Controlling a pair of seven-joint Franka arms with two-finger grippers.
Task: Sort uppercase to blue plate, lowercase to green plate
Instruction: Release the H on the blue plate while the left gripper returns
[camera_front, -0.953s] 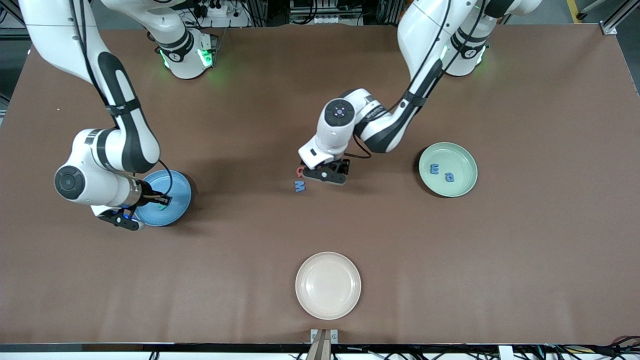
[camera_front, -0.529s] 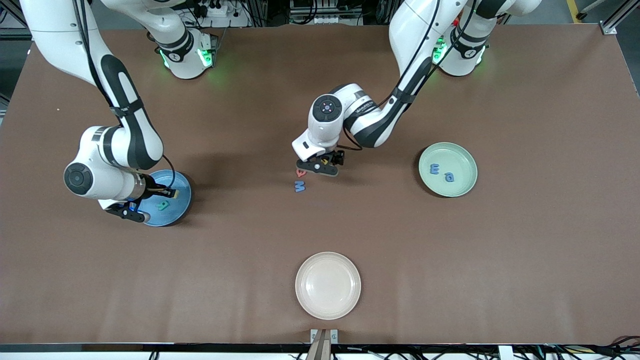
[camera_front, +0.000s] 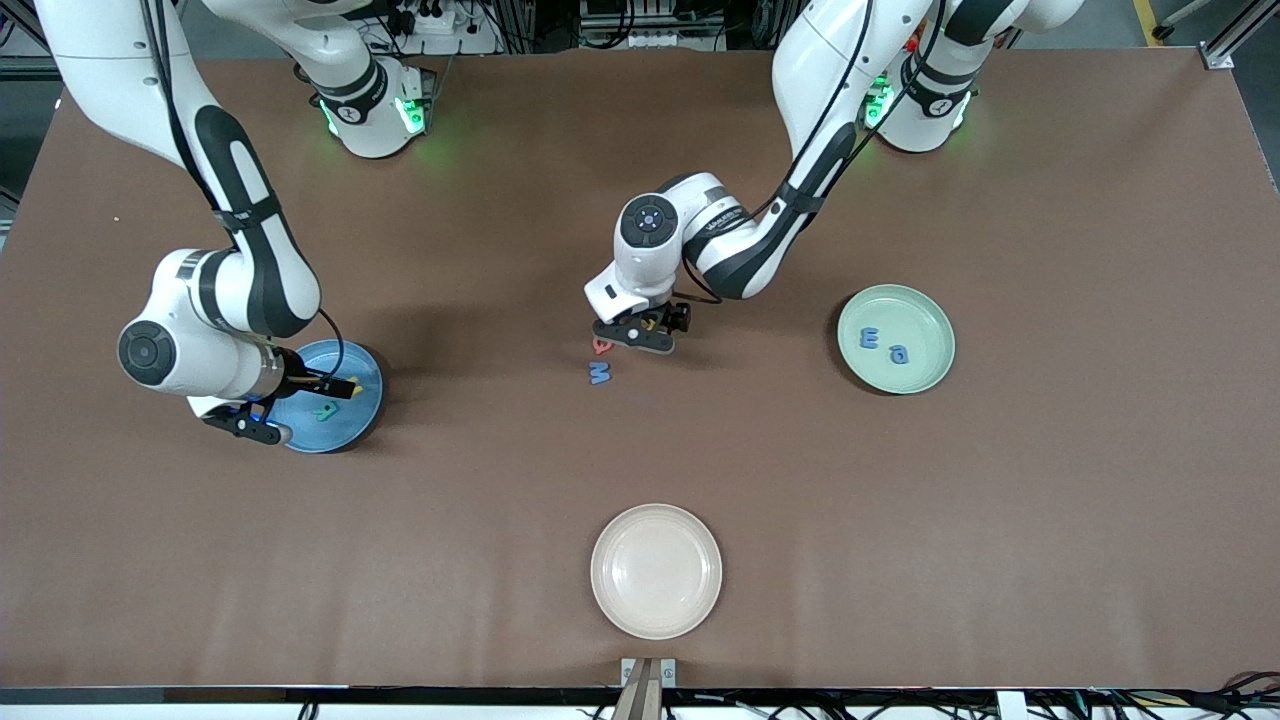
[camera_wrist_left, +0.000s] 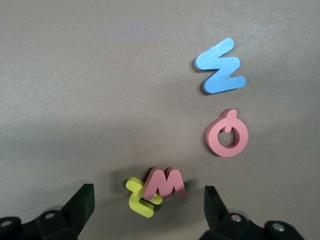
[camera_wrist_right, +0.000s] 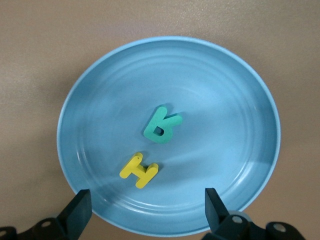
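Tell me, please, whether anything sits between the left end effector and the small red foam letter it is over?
Nothing visible does. The left end effector is open above the red foam lowercase letter, which rests partly on a yellow foam letter, so closing may catch both.

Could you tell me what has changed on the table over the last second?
The right gripper opened over the blue plate and let go of the yellow H, which now lies in the plate beside the teal R. The left gripper, open, shifted slightly toward the robots' bases, above the red m. The green plate and cream plate stayed put.
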